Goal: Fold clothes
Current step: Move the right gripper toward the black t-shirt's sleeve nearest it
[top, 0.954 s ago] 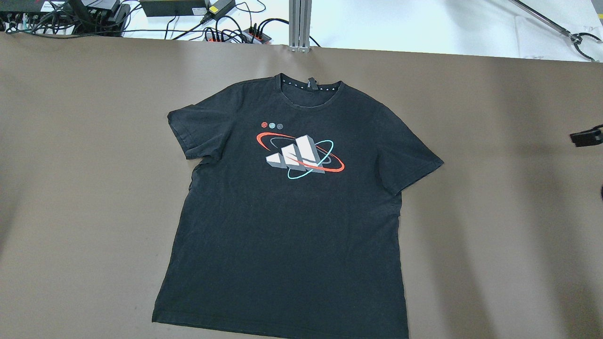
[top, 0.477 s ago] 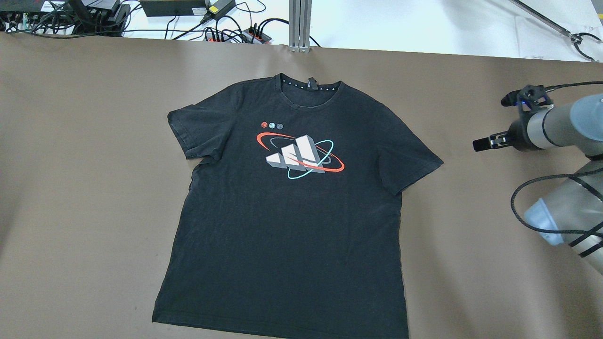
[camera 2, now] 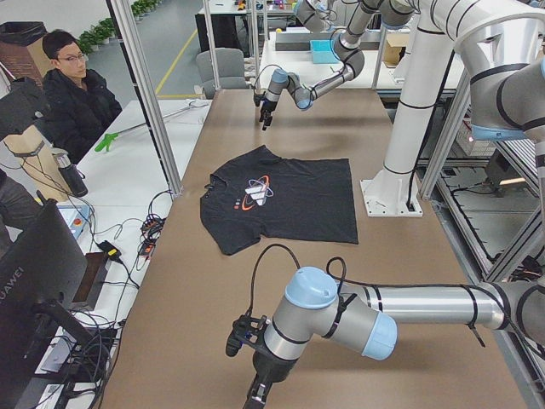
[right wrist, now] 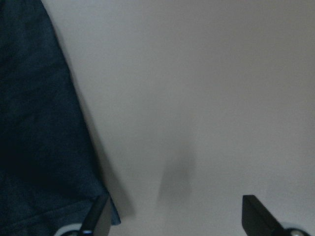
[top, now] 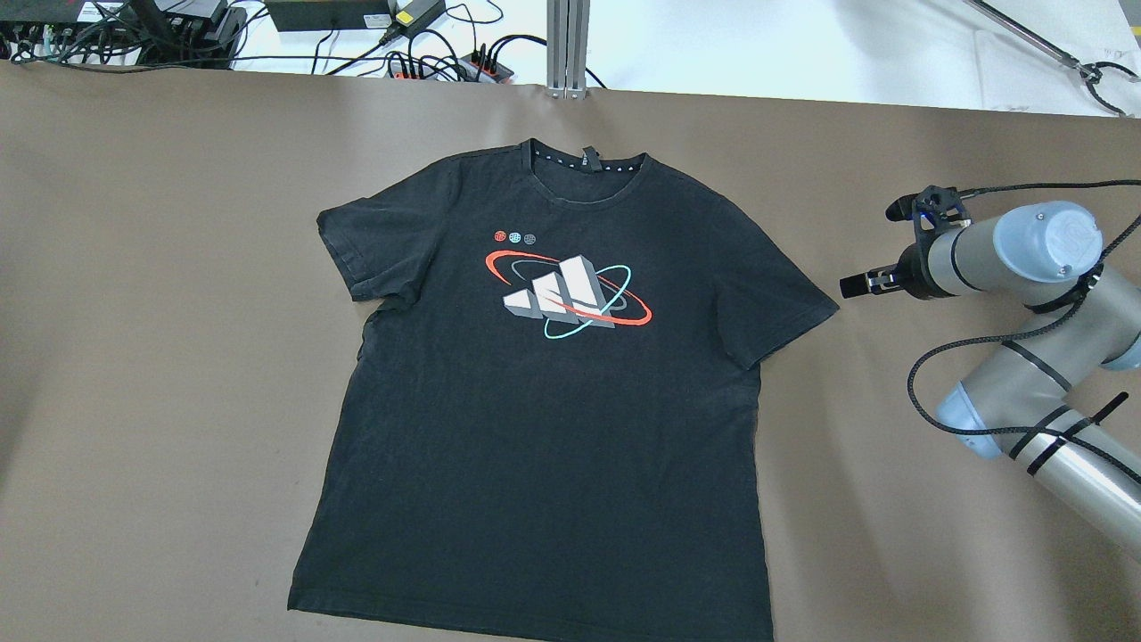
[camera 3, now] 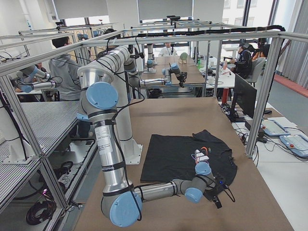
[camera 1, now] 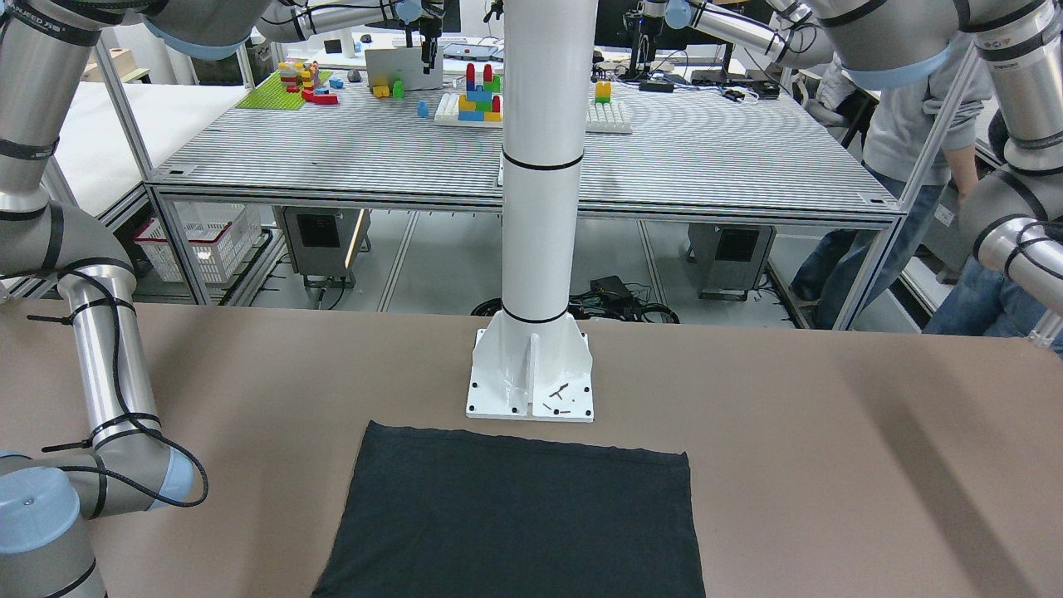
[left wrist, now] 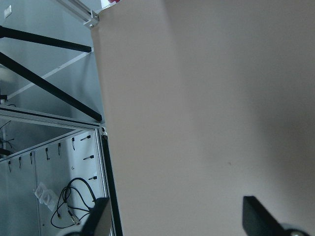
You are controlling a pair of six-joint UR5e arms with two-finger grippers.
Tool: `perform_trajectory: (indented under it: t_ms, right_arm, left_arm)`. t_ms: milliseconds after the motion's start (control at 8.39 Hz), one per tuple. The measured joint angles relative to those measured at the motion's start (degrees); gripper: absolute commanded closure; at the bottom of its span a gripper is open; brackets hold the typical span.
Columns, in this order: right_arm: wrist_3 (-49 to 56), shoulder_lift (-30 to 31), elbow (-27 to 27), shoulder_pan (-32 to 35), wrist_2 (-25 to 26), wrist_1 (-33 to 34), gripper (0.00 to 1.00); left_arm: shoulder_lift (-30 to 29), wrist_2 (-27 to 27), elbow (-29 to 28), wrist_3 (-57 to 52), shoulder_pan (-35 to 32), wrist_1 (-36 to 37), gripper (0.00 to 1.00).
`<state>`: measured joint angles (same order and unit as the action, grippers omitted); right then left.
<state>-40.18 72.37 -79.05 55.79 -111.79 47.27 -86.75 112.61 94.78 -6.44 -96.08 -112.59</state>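
The clothes are a black T-shirt with a printed logo, lying flat and face up on the brown table, collar at the far side. Its hem end shows in the front-facing view. My right gripper hovers just right of the shirt's right sleeve. In the right wrist view its fingertips stand apart, open and empty, with the sleeve edge at the left. My left gripper is open and empty over bare table near the table's edge. It is out of the overhead view and shows in the left side view.
The white pillar's base stands at the shirt's hem side. Cables and power strips and an aluminium post line the far edge. A person sits beside the table.
My right arm has come in from the right edge and its gripper has moved left toward the shirt's right sleeve. The shirt has not moved.
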Motion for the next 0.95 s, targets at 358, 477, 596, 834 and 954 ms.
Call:
perform_trajectory:
  t_ms: [358, 477, 596, 834, 954]
  right_arm:
    - [-2.8, -0.7, 1.6, -1.7, 0.0, -1.1, 0.12]
    - [-3.5, -0.8, 1.7, -2.2, 0.0, -1.1, 0.2]
    - [-3.9, -0.9, 1.7, -2.6, 0.0, -1.1, 0.34]
    - [-4.5, -1.0, 1.8, -2.9, 0.1, -1.1, 0.89]
    - [-5.1, -1.1, 1.8, -3.0, 0.1, -1.1, 1.0]
  left_arm:
    - [0.0, 0.1, 0.0, 0.0, 0.2, 0.0, 0.07]
    - [-0.1, 0.5, 0.0, 0.0, 0.3, 0.0, 0.07]
    - [-0.2, 1.2, 0.1, 0.1, 0.5, 0.0, 0.07]
    - [-0.3, 1.9, 0.1, 0.2, 0.6, 0.0, 0.07]
    - [-0.3, 2.0, 0.1, 0.2, 0.7, 0.0, 0.07]
